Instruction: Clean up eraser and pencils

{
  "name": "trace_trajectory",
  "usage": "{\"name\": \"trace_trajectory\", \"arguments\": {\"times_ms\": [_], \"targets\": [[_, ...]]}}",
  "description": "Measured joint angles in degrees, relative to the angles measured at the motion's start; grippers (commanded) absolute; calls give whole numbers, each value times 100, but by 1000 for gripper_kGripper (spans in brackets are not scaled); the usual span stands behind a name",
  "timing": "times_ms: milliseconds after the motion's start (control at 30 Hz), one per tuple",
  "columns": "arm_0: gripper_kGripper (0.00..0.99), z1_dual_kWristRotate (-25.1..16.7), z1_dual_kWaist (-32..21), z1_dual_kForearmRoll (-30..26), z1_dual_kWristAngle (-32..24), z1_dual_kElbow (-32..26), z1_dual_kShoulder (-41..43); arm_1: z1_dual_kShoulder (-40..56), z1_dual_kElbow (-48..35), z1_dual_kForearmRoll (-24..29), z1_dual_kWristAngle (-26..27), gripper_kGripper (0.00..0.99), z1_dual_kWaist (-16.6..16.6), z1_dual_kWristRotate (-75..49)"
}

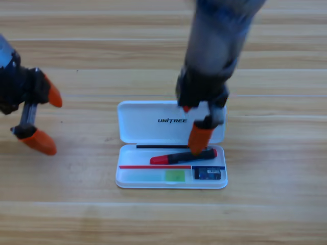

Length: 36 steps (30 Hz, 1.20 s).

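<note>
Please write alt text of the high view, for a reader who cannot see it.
The right gripper is above an open white case on a wooden table, its orange jaw tip over the black-and-red pencil lying inside. The green pencil and the eraser lie in the case's front row. The left gripper waits, open, at the left edge.

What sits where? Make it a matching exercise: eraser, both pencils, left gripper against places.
1 eraser
2 green pencil
3 black-and-red pencil
4 left gripper

A lower left of the white case
B by the picture's left edge, off the case
C below the right gripper, across the case's middle
D lower right of the case

Pairs: 1-D, 2-A, 3-C, 4-B
</note>
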<state>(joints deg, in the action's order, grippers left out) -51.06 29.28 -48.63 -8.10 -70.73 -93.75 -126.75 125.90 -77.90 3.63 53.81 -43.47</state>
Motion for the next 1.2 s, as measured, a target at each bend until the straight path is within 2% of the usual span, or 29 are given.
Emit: {"name": "trace_trajectory", "arguments": {"times_ms": [133,233,300,467,533,633,700,767,833,933,1200], "targets": [[990,-32,-294,352,-237,-22,-67,921,-482,0,356,919,39,0],[990,-89,-659,786,-536,-43,-304,1635,-1256,210,796,919,38,48],[990,-111,-928,1229,-806,-51,-571,2052,-2042,862,1122,920,36,228],[989,-112,-1516,2218,-1507,-118,-1440,3012,-4068,2979,1713,925,-50,912],[982,-111,-1675,2342,-1765,-320,-1812,3280,-4445,3452,1908,927,-94,1086],[925,-71,-1852,2473,-2025,-657,-2288,3613,-4673,3768,2208,930,-131,1273],[827,-40,-1918,2474,-2152,-826,-2517,3758,-4710,3824,2327,930,-143,1329],[672,-29,-1950,2480,-2227,-917,-2668,3866,-4757,3838,2376,930,-150,1350],[445,-30,-1956,2480,-2284,-961,-2772,3964,-4855,3861,2376,930,-163,1357],[0,-106,-1959,2481,-2436,-989,-2828,4059,-4975,3894,2377,930,-172,1357],[0,-166,-1938,2481,-2790,-964,-2825,4329,-5151,3958,2424,930,-199,1370]]}}
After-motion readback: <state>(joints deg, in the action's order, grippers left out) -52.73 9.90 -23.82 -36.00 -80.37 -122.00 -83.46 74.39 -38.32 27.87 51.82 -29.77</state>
